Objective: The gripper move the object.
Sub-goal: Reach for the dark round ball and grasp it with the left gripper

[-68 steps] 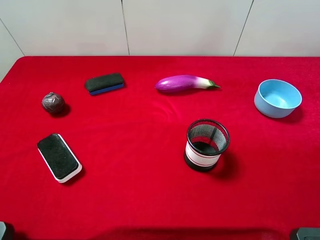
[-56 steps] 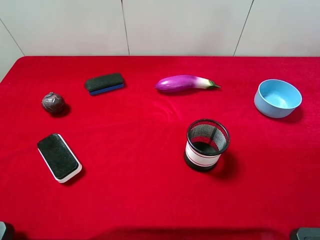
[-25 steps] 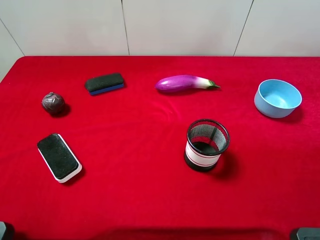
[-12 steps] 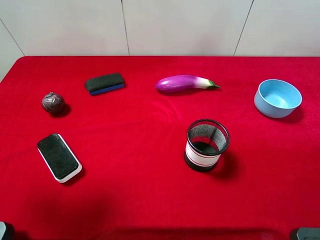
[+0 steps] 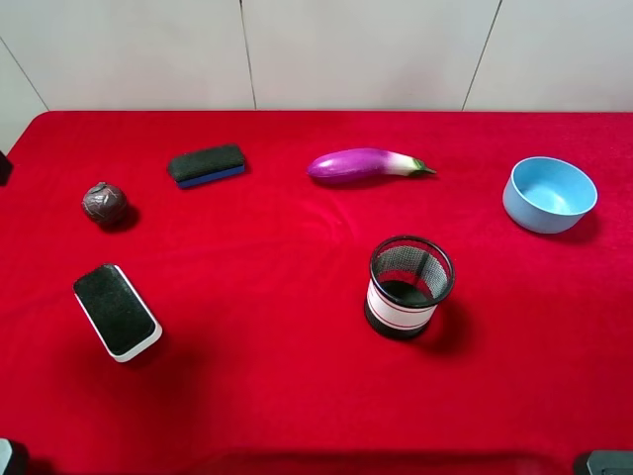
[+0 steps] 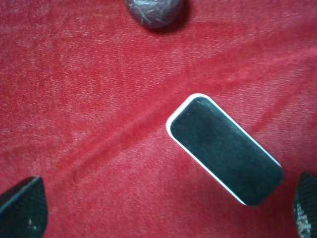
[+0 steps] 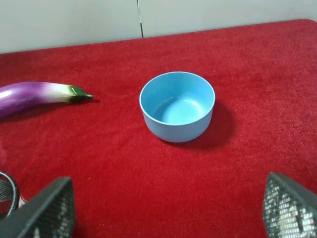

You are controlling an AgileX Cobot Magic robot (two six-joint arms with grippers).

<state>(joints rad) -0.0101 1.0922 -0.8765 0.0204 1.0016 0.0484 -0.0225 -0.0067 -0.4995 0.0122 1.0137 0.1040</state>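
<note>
Task is barely starting: ball (image 5: 105,203) is sitting untouched near the left edge of the desk (image 5: 297,396), with nothing gripping it. Left gripper (image 6: 166,198) is hanging spread wide over the eraser (image 6: 225,148), ball just beyond; reach, grasp and move are all left. Right gripper (image 7: 166,208) is hanging spread too, holding nothing, facing the bowl (image 7: 176,129). Bowl by the right edge is sitting empty; cup (image 5: 401,302) near front-middle is looking empty too.
</note>
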